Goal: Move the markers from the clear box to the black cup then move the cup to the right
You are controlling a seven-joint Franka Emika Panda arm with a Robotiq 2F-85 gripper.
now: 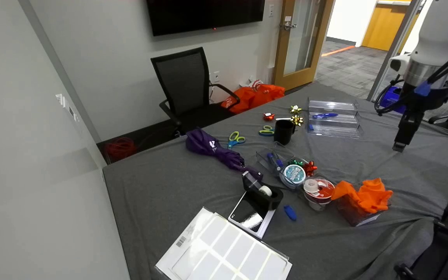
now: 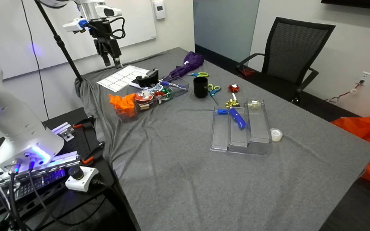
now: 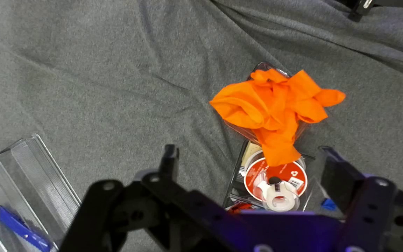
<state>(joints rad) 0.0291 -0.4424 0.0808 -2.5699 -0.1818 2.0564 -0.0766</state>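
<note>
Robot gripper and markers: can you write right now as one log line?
gripper: open, empty; markers: in clear box; black cup: upright on table

In an exterior view, stands on a white base (image 2: 32, 144) glowing blue low down, extends past the left edge, and shows also at the top with the wrist (image 2: 90, 11) held above the pincer (image 2: 113, 65). Points that pincer downward, slightly aslant, beside looping dark cables (image 2: 120, 30). Holds the fingers (image 3: 345, 182) spread wide apart in the wrist view. In an exterior view, juts in from the right-hand edge with a silvery collar (image 1: 420, 73) nearly upright and the pincer at a downward slant.
</note>
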